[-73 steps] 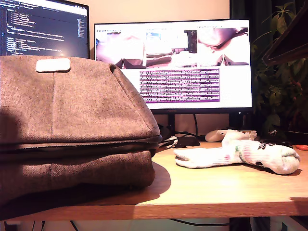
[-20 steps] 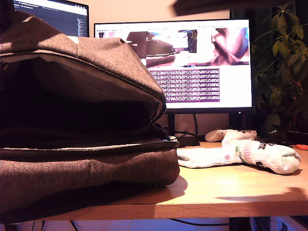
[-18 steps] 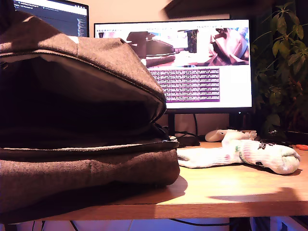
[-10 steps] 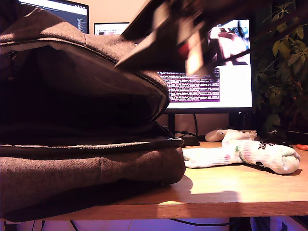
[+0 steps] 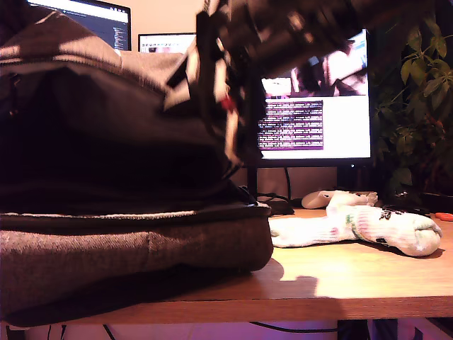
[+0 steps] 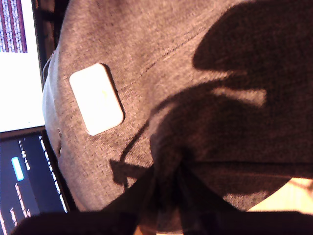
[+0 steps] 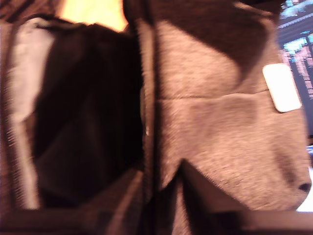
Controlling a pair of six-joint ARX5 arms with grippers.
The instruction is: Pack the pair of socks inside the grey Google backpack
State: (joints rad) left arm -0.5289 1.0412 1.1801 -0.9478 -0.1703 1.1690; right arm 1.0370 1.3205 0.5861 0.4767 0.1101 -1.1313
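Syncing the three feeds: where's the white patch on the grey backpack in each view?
Exterior view: patch not visible; the backpack shows only its open mouth and side.
First wrist view: white patch on the woven top panel, near the monitor edge.
Second wrist view: white patch beside the screen, away from the dark opening.
Shared landmark: the backpack's grey woven fabric.

Ahead of me a lit monitor [image 5: 315,106] stands at the back of the wooden desk [image 5: 340,280]. A second screen [image 5: 99,18] with code glows at the exterior view's upper left. A leafy plant [image 5: 414,99] fills that view's right edge.
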